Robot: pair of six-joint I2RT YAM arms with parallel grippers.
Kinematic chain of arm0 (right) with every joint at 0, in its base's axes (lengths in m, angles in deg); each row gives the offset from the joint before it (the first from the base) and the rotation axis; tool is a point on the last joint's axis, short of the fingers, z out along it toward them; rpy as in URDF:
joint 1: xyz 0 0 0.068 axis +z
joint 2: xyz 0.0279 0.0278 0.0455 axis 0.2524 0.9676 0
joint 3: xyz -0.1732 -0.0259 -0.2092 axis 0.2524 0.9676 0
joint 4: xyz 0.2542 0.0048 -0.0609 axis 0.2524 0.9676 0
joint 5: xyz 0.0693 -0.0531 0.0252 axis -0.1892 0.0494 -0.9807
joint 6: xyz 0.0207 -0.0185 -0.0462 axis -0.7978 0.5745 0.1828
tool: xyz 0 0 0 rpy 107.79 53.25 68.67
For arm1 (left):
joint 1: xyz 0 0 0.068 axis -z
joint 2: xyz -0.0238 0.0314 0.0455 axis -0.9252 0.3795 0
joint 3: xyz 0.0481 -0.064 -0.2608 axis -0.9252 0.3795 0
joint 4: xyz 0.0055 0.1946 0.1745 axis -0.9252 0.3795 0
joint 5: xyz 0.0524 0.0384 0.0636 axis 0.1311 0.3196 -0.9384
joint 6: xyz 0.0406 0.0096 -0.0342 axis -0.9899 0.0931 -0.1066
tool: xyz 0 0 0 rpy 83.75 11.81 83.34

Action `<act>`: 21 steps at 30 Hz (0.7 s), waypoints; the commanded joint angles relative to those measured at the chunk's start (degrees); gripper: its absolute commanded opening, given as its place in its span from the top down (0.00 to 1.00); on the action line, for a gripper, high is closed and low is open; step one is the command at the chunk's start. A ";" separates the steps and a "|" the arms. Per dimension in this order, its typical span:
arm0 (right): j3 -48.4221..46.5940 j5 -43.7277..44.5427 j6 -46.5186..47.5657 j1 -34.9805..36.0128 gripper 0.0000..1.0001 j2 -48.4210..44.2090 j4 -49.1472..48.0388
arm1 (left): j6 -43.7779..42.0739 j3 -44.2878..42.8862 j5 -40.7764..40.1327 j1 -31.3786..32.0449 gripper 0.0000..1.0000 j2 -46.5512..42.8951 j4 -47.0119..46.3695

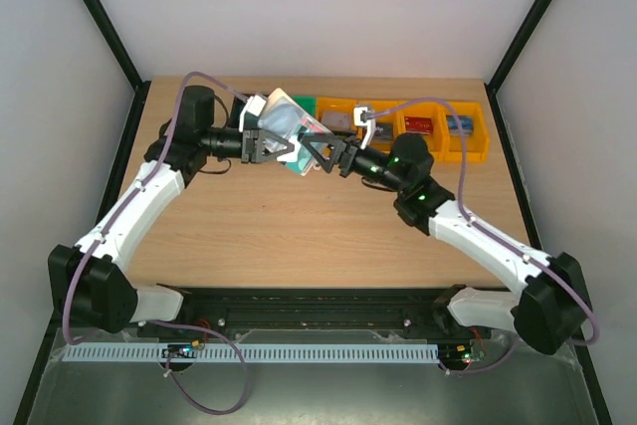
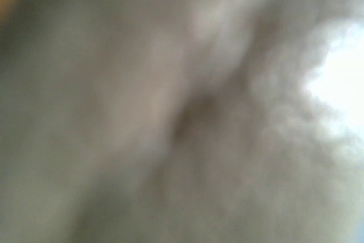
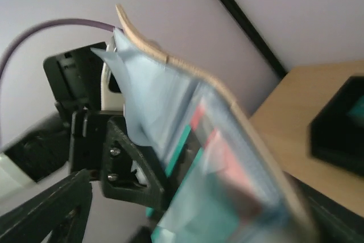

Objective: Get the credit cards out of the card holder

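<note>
Left wrist view: grey blur, nothing legible.
Right wrist view: card holder (image 3: pixel 149 98) close up, its lower end blurred and cut off.
Credit cards (image 3: pixel 185 140): teal and red edges inside the sleeves.
Holder axis: upper left to lower right, sleeves toward the camera.
Left gripper (image 1: pixel 277 146): clenched on the holder, above the table (image 1: pixel 299 236).
Right gripper (image 1: pixel 311 156): at the holder's near corner; grip unclear.

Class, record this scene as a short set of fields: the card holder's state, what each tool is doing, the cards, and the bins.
card holder: open, raised above the table, between both arms
left tool: at the holder, apparently gripping it
right tool: at the holder's other side; grip unclear
cards inside: teal card, red-marked card
orange bins: back edge; contain a red card and a blue card
left wrist view: blurred
</note>
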 commanded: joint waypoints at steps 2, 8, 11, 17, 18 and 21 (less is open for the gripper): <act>-6.83 -11.02 20.52 -4.69 0.01 -4.06 22.28 | -22.41 -5.06 -2.03 0.62 0.98 -2.08 19.16; -13.36 -19.22 32.96 -5.23 0.01 -2.30 37.53 | -40.22 -8.55 -5.82 4.71 0.98 -2.43 34.31; -13.68 -26.51 35.73 -5.23 0.04 -2.22 39.77 | -43.12 -9.27 -5.76 4.85 0.98 -2.72 36.49; -11.51 -30.15 35.06 -5.23 0.28 -4.75 37.99 | -46.34 -10.02 -4.44 5.19 0.98 -2.73 39.21; -11.25 -29.77 35.06 -5.23 0.33 -4.98 38.05 | -46.47 -10.07 -4.35 5.36 0.98 -2.68 39.41; -10.69 -28.29 34.29 -5.23 0.50 -5.37 37.60 | -47.32 -10.20 -4.29 5.80 0.98 -2.90 40.12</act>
